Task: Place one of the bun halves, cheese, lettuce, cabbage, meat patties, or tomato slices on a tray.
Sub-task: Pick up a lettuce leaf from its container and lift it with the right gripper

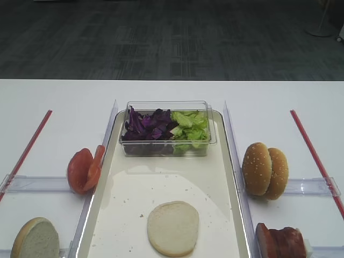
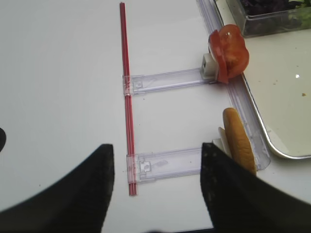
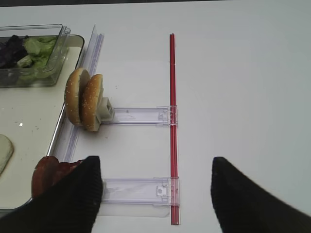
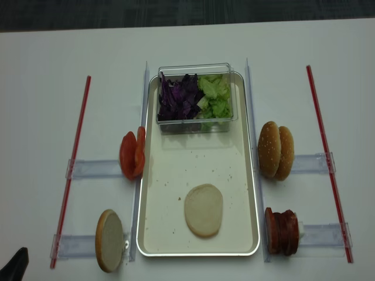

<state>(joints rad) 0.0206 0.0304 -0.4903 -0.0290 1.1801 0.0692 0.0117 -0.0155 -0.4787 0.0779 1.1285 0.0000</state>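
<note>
The right gripper (image 3: 154,194) hung with its black fingers (image 3: 73,199) spread wide and gripping nothing, above the table beside the meat patties (image 3: 48,174). The left gripper (image 2: 158,194) likewise hovered released, fingers (image 2: 77,194) parted, near a standing bun half (image 2: 238,143). A flat pale bun half (image 4: 203,209) lay at the tray's (image 4: 170,175) six o'clock; at twelve o'clock a clear tub (image 4: 196,96) held cabbage (image 4: 179,96) and lettuce (image 4: 215,96). Tomato slices (image 4: 132,155) stood at nine, sesame bun halves (image 4: 276,150) at three.
</note>
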